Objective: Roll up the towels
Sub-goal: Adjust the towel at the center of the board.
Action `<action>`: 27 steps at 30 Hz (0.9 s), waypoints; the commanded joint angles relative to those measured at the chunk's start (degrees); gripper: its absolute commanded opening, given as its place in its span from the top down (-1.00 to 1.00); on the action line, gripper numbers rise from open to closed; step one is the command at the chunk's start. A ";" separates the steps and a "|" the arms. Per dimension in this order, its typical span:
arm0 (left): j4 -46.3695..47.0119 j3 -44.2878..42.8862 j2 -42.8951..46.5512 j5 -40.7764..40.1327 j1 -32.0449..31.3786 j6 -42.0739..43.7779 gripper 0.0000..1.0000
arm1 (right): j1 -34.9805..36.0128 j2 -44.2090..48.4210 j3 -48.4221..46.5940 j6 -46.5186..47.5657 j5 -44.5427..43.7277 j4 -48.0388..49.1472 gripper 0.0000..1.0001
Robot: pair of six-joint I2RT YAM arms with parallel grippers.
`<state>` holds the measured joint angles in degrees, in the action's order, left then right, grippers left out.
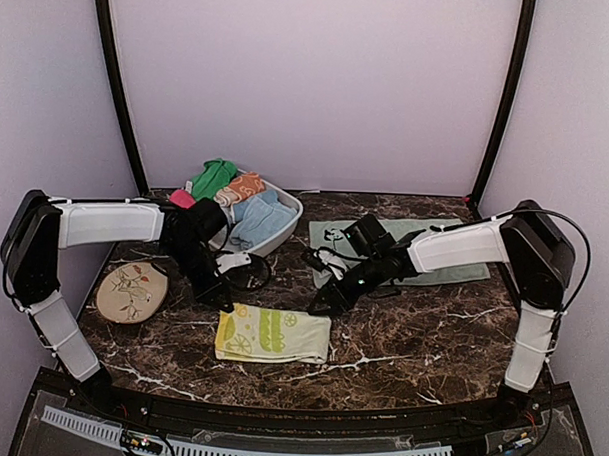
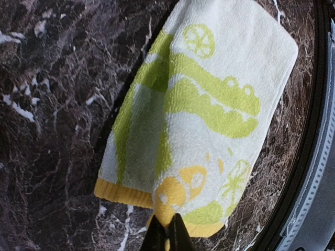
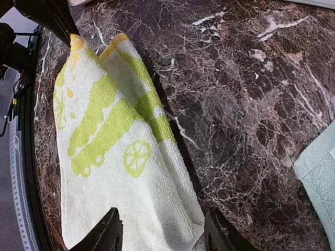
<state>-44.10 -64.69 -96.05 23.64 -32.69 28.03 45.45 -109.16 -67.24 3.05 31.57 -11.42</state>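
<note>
A yellow-lime patterned towel (image 1: 273,334) (image 2: 209,104) (image 3: 104,157) lies folded flat near the table's front edge. My left gripper (image 1: 225,303) (image 2: 168,236) is shut on the towel's yellow hem at its left end, and the hem is pinched up into a small peak. My right gripper (image 1: 320,304) (image 3: 159,238) stands open over the towel's right end, one finger (image 3: 102,235) above the cloth and the other at its edge. A pale mint towel (image 1: 453,261) (image 3: 316,172) lies spread behind the right arm. A hot-pink towel (image 1: 181,198) shows beside the basket.
A grey basket (image 1: 290,210) at the back left holds green, orange-patterned and blue cloths. A tan patterned plate (image 1: 132,290) lies at the left. The table's black front rim (image 2: 314,130) runs close to the yellow-lime towel.
</note>
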 commanded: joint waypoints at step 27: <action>-6.56 -14.83 -1.14 6.30 -0.80 1.93 1.00 | -3.21 -5.89 -6.12 -4.30 21.42 9.38 -0.13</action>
<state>-47.75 -76.01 -100.49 26.22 -32.73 29.34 43.00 -113.30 -72.25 -0.91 46.72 -2.55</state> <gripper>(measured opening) 0.035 0.564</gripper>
